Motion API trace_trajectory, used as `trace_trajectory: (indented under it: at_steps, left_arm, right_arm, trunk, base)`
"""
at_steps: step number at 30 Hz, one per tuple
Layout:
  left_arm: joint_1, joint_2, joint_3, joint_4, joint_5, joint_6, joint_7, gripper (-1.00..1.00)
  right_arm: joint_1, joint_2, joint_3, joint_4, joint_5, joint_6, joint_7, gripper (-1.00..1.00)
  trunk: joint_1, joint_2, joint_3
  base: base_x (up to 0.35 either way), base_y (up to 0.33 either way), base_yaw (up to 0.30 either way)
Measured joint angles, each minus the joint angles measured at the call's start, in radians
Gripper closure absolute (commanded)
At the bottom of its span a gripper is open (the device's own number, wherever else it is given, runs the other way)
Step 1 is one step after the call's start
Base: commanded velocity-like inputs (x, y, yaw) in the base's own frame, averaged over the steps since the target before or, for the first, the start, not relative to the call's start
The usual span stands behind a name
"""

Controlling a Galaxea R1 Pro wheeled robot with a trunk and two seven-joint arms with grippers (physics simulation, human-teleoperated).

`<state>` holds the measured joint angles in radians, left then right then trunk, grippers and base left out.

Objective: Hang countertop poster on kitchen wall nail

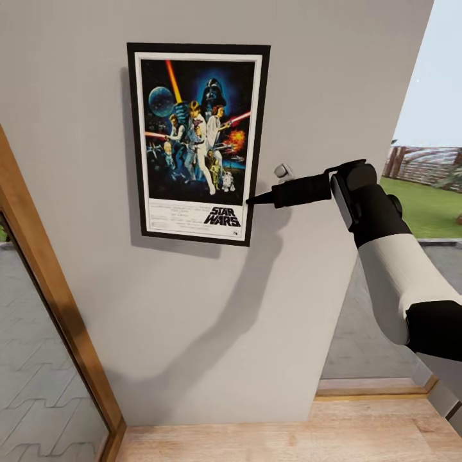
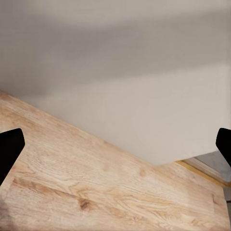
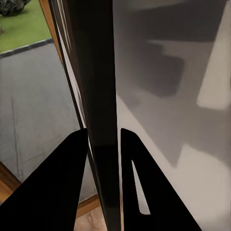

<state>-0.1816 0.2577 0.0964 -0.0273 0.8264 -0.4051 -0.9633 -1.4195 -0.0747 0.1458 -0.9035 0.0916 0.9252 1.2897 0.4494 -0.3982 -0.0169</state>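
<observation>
Left hand (image 2: pixel 115 149) nearest the floor: both black fingertips sit at the far edges of the left wrist view, spread wide, nothing between them, pointing down at the light wood floor (image 2: pixel 96 192) where it meets the base of the grey wall (image 2: pixel 125 86). Right arm (image 1: pixel 398 269) reaches up and across from the right side of the head view, white forearm, black wrist. Right hand (image 1: pixel 251 199) is clamped on the poster (image 1: pixel 196 142): fingertips pinch its right frame edge, low down, level with the "STAR WARS" title. Right wrist view confirms it: the two black fingers (image 3: pixel 67 183) sit either side of the poster's thin dark edge (image 3: pixel 98 96), which runs straight up between them, seen edge-on. Poster is upright and held slightly off the wall, black frame, white border, casting a shadow on the wall to its left and below. A small light-grey knob-like thing (image 1: pixel 283 171) sticks out of the wall just above the right hand, beside the poster's right edge; can't tell what it is. Wood-framed glass panel (image 1: pixel 38 333) on the left; grass and fence (image 1: pixel 423 186) outside past the wall's right end.
</observation>
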Motion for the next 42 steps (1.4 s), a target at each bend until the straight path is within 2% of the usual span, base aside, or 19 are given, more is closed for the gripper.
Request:
trace_trajectory:
  at_steps: [42]
  left_arm:
    - [0.0,0.0,0.0,0.0,0.0,0.0,0.0,-1.0]
  right_arm:
    - [0.026,0.001,0.002,-0.001,0.004,-0.006,-0.003,1.0]
  trunk:
    - [0.0,0.0,0.0]
  base:
    - [0.0,0.0,0.0]
